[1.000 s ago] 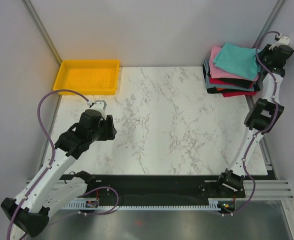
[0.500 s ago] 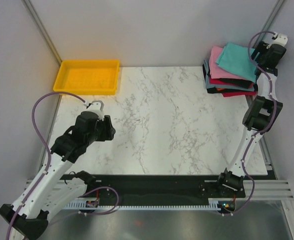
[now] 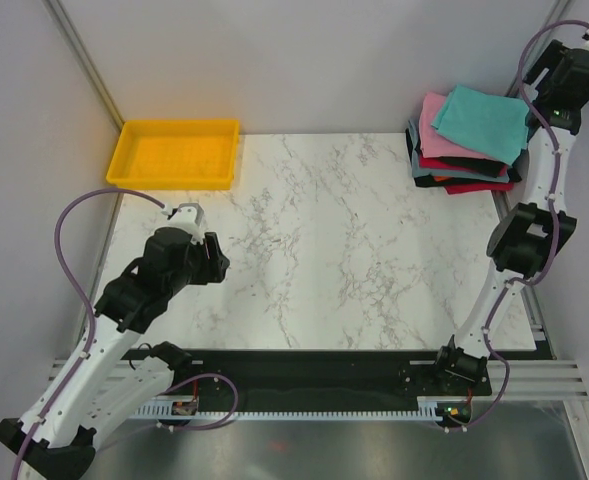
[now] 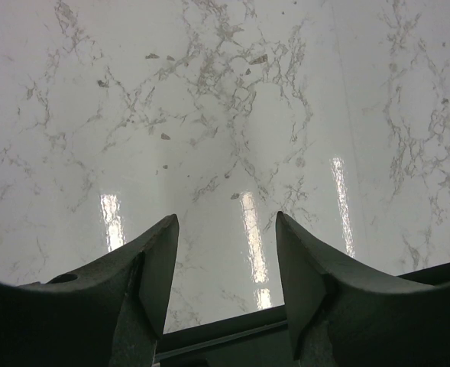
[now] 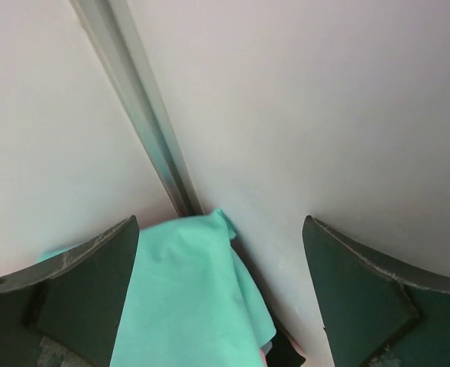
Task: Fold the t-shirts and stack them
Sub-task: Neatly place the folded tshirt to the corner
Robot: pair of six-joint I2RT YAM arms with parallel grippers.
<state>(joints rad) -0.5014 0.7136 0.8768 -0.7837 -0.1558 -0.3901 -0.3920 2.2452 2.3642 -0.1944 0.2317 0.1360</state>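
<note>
The folded t-shirts are piled at the table's far right corner: a teal t-shirt (image 3: 479, 120) lies on top, above a pink one (image 3: 434, 120), with black, grey-blue and red (image 3: 474, 186) layers showing underneath. My right gripper (image 3: 562, 82) hangs just beyond the pile's right edge, close to the wall. In the right wrist view the right gripper (image 5: 221, 223) is open wide and empty, with the teal t-shirt (image 5: 186, 298) lying loose below it. My left gripper (image 3: 210, 262) hovers over the table's left part; in the left wrist view the left gripper (image 4: 225, 218) is open over bare marble.
A yellow plastic tray (image 3: 179, 152) stands at the far left corner. Grey walls and a metal corner post (image 5: 140, 115) close in right behind the pile. The marble table top (image 3: 344, 250) spreads between the arms.
My right gripper opened, let go of the teal t-shirt on the pile, and rose toward the back right. The left arm barely moved.
</note>
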